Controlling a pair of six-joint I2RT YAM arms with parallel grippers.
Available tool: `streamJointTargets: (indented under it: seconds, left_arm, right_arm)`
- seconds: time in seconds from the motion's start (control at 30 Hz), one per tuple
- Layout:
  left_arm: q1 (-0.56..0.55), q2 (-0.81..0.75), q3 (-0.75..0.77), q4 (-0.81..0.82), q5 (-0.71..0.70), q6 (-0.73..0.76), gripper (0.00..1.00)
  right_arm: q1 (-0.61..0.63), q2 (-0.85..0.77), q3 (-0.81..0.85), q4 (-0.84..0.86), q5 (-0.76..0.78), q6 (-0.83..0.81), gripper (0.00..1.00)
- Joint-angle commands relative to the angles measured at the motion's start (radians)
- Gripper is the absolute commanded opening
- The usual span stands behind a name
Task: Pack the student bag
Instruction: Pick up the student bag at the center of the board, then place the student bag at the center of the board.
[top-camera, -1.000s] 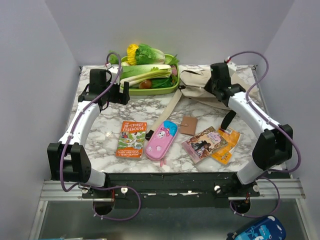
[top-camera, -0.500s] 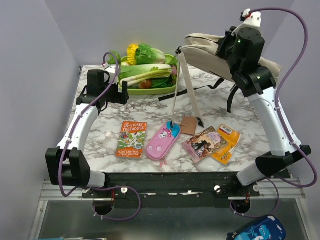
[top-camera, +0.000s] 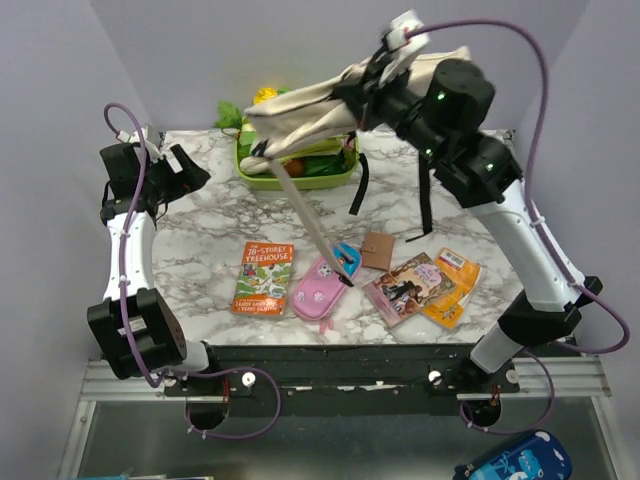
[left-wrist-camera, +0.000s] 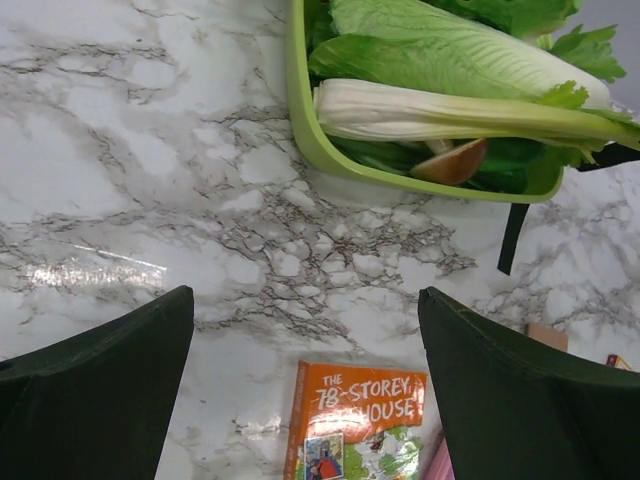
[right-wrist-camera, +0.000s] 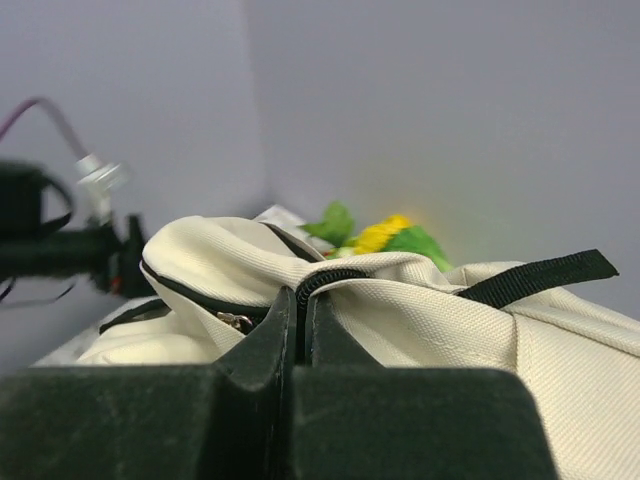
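Note:
The student bag (top-camera: 310, 112) is a beige canvas backpack, held in the air over the back of the table. My right gripper (top-camera: 358, 97) is shut on its black zipper edge; in the right wrist view the gripper (right-wrist-camera: 301, 298) pinches the zipper seam, with the beige cloth (right-wrist-camera: 440, 310) spread behind. A long beige strap (top-camera: 312, 225) hangs down to the pink pencil case (top-camera: 320, 287). Black straps (top-camera: 357, 190) dangle too. My left gripper (top-camera: 183, 170) is open and empty at the back left; in the left wrist view it (left-wrist-camera: 305, 295) hovers over bare marble.
A green tray (top-camera: 300, 181) of vegetables sits under the bag, also in the left wrist view (left-wrist-camera: 330, 160). On the table lie an orange book (top-camera: 263, 278), a brown wallet (top-camera: 377, 250), a comic book (top-camera: 407, 288) and a yellow-orange packet (top-camera: 453, 290).
My right arm lifted the bag off the back right of the table and swung it left over the tray. My left arm drew back to the left, away from the tray.

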Motion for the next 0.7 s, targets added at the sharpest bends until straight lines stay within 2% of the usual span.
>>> streamJointTargets:
  seconds: [0.0, 0.03, 0.13, 0.17, 0.27, 0.4, 0.47, 0.53, 0.57, 0.63, 0.67]
  left_arm:
    - [0.016, -0.078, -0.041, 0.055, 0.059, -0.031, 0.99]
    - [0.021, -0.101, -0.044, 0.058, 0.053, -0.03, 0.99]
    - [0.044, -0.131, -0.049, 0.076, 0.042, -0.033, 0.99]
    - [0.05, -0.138, -0.047, 0.078, 0.038, -0.03, 0.99]
    - [0.048, -0.155, -0.043, 0.084, 0.032, -0.01, 0.99]
    - [0.044, -0.173, -0.059, 0.11, 0.105, 0.028, 0.99]
    - [0.009, -0.168, -0.056, 0.093, 0.163, 0.068, 0.99]
    - [-0.04, -0.159, -0.044, 0.026, 0.176, 0.18, 0.99]
    - [-0.114, -0.158, -0.038, -0.002, 0.158, 0.217, 0.99]
    - [-0.195, -0.161, -0.041, -0.059, 0.11, 0.322, 0.99]
    - [-0.232, -0.162, -0.049, -0.063, 0.07, 0.359, 0.99]
  right_arm:
    - [0.098, -0.112, -0.197, 0.302, -0.396, -0.14, 0.01]
    - [0.109, -0.132, -0.261, 0.348, -0.493, -0.144, 0.01]
    - [0.109, -0.215, -0.478, 0.482, -0.572, -0.148, 0.01]
    - [0.108, -0.229, -0.589, 0.5, -0.573, -0.157, 0.01]
    - [0.109, -0.278, -0.764, 0.5, -0.609, -0.169, 0.01]
    - [0.108, -0.327, -1.16, 0.584, -0.602, -0.131, 0.01]
    - [0.109, -0.352, -1.265, 0.632, -0.561, -0.108, 0.01]
    - [0.108, -0.366, -1.39, 0.644, -0.524, -0.099, 0.07]
    - [0.109, -0.378, -1.426, 0.644, -0.489, -0.091, 0.16]
    - [0.109, -0.399, -1.502, 0.638, -0.461, -0.089, 0.24]
    - [0.108, -0.41, -1.523, 0.626, -0.424, -0.077, 0.31]
